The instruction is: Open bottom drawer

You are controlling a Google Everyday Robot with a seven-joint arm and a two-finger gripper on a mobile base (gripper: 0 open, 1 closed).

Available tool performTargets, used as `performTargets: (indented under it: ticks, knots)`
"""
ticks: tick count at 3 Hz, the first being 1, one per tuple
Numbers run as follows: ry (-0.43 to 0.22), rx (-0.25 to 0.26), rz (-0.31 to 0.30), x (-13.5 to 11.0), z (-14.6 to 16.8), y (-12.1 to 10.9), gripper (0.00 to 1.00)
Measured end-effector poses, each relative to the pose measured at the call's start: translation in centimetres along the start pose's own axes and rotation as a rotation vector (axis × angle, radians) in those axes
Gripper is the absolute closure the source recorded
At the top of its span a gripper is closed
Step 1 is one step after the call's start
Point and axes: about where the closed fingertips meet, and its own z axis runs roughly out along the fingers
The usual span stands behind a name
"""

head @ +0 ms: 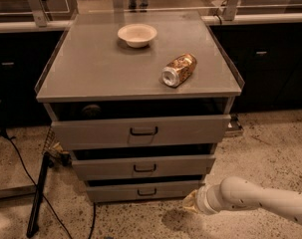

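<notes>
The bottom drawer (145, 191) is the narrowest, lowest grey drawer front of the cabinet, near the floor, with a small dark loop handle (147, 191) at its centre. It looks shut or nearly shut. My gripper (190, 201) reaches in from the lower right on a white arm. It sits low by the floor, just off the bottom drawer's right end, to the right of the handle.
The mid-sized drawer (143, 167) and the widest top drawer (140, 131) are above it. On the cabinet top (90, 68) lie a white bowl (137, 35) and a tipped can (178, 69). A dark stand and cable (40, 193) are at the left on the speckled floor.
</notes>
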Motion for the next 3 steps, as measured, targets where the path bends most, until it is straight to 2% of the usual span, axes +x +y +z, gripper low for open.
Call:
performTargets:
  ticks: [3]
  knots:
    - [-0.035, 0.053, -0.123, 3.8, 7.4, -1.4, 1.0]
